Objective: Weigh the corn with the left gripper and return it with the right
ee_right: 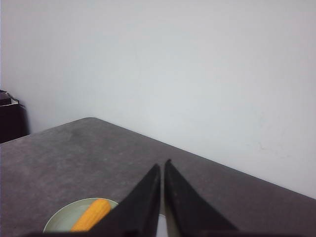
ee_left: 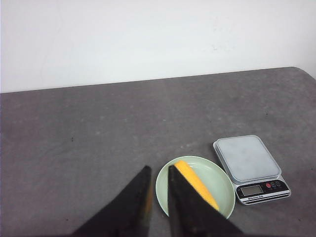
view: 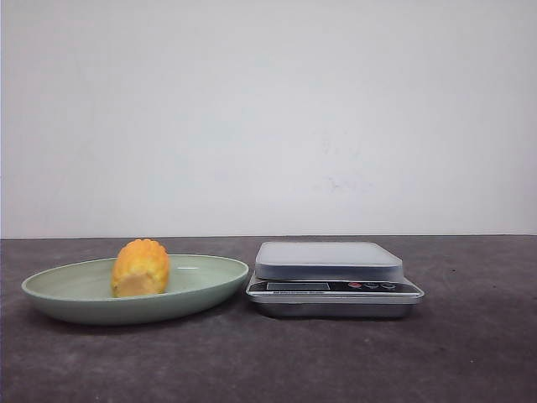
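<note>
Resting in a pale green plate (view: 59,290) on the left part of a dark grey table (view: 470,353) is the corn (view: 140,267), a short yellow-orange cob piece lying about at the plate's middle, with one end turned toward the front camera. Scale (view: 334,279): just right of the plate, silver body, flat grey platform with nothing on it, display and small buttons on its near face; whether its edge touches the plate rim cannot be told. Backdrop: plain white wall (view: 268,109) behind the table's far edge. Left gripper (ee_left: 158,173): seen only in its own wrist view, raised above the table and looking down on plate, corn and scale; its two black fingers (ee_left: 133,197) stand a small gap apart, holding nothing. Right gripper (ee_right: 162,167): seen only in its own wrist view, also clear of the table, its black fingers (ee_right: 143,197) drawn almost together at the tips with only a thin slit between, nothing held. Neither gripper appears in the front view.
</note>
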`<move>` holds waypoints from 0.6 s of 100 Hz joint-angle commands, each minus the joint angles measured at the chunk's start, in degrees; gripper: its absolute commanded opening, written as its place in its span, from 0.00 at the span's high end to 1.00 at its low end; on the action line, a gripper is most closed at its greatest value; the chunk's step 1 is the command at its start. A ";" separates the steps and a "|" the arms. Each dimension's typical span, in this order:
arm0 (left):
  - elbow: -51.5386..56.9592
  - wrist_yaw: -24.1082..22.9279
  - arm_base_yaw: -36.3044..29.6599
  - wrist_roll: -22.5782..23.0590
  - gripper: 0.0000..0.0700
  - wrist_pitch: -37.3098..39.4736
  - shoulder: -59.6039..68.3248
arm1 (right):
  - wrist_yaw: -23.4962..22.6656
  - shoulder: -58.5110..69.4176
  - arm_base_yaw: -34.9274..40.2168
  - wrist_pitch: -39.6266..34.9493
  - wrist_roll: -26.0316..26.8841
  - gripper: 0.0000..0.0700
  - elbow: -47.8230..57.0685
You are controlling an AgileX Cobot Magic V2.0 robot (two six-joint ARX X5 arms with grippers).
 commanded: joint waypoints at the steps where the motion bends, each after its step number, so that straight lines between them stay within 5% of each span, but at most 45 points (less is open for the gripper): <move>1: 1.36 -0.11 -0.31 -0.11 0.98 1.14 0.39 | 0.00 0.07 0.61 0.48 0.61 0.99 0.98; 42: 1.36 -0.11 -0.31 -0.11 0.98 1.14 0.39 | 0.46 -0.33 0.17 0.33 0.37 0.99 0.94; 60: 1.36 -0.11 -0.31 -0.11 0.98 1.14 0.39 | 0.24 -1.03 -8.11 -7.28 0.37 0.99 -0.63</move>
